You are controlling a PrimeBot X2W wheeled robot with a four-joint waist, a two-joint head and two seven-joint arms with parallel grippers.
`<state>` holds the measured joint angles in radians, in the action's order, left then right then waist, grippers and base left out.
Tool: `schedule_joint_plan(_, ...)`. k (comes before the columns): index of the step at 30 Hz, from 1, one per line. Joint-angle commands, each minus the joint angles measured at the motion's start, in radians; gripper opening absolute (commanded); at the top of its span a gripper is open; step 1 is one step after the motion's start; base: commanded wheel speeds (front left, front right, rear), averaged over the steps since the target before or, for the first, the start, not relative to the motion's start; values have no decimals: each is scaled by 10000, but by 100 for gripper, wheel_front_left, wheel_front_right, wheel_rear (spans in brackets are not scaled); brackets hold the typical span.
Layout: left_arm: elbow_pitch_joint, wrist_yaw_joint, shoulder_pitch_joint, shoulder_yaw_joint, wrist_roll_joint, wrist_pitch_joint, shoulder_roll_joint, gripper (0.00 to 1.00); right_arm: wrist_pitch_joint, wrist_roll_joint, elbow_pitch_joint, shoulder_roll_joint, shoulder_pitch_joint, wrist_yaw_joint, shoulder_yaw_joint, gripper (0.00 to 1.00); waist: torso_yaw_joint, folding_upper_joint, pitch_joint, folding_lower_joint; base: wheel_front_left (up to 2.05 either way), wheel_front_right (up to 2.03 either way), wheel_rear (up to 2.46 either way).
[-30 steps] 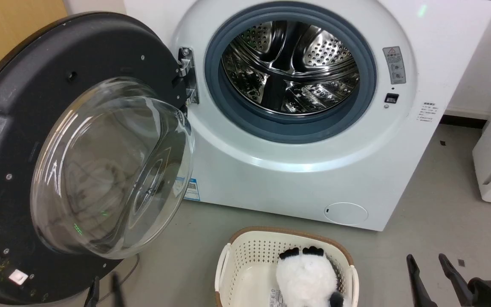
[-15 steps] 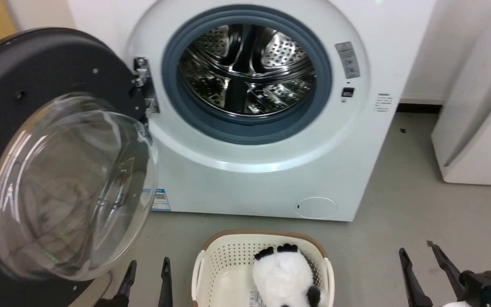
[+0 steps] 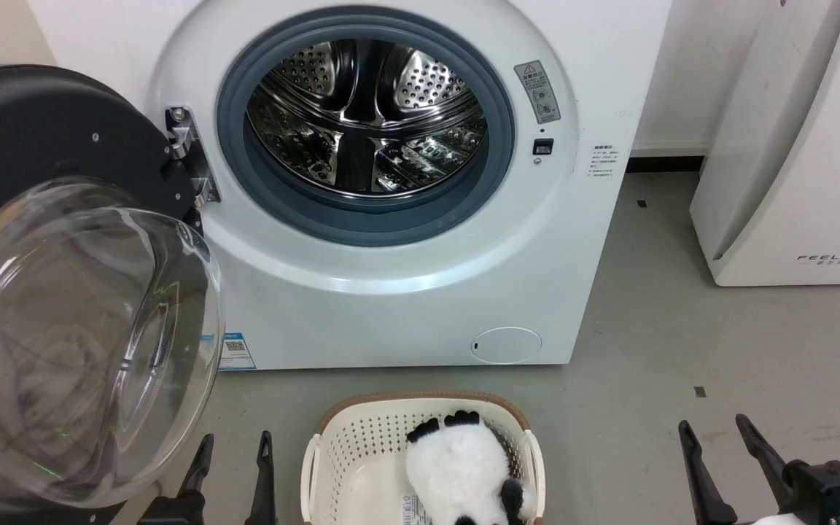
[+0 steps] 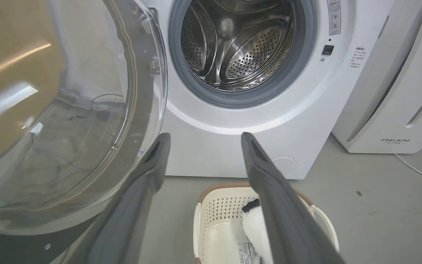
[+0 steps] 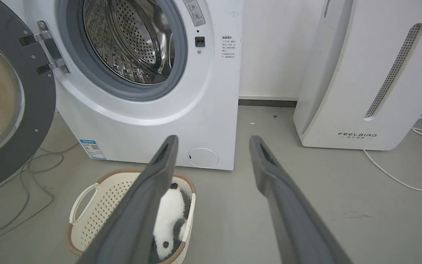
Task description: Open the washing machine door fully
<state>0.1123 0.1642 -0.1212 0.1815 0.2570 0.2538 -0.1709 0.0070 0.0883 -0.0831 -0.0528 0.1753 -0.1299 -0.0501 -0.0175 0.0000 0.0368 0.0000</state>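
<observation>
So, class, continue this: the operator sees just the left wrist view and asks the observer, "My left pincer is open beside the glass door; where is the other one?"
Observer: Head view: the right pincer is at the lower right, open and empty.
Operator: Any hazards low down?
Observer: Right wrist view: loose cables lie on the floor below the door.
Operator: Any sticker down there?
Observer: A blue label, at the bottom left corner of the washing machine front.
</observation>
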Motion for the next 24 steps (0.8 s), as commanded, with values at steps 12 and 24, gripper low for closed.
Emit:
schedule_joint_plan(12, -48, -33, 14, 18, -17, -250, -106, 0, -46, 40, 129, 0, -29, 0, 17, 0, 35, 0, -48, 0, 0, 0, 0)
schedule_joint_plan(24, -153, -190, 131, -161, -266, -473, 22, 0, -49, -50, 197, 3, -197, -1, 64, 0, 49, 0, -79, 0, 0, 0, 0)
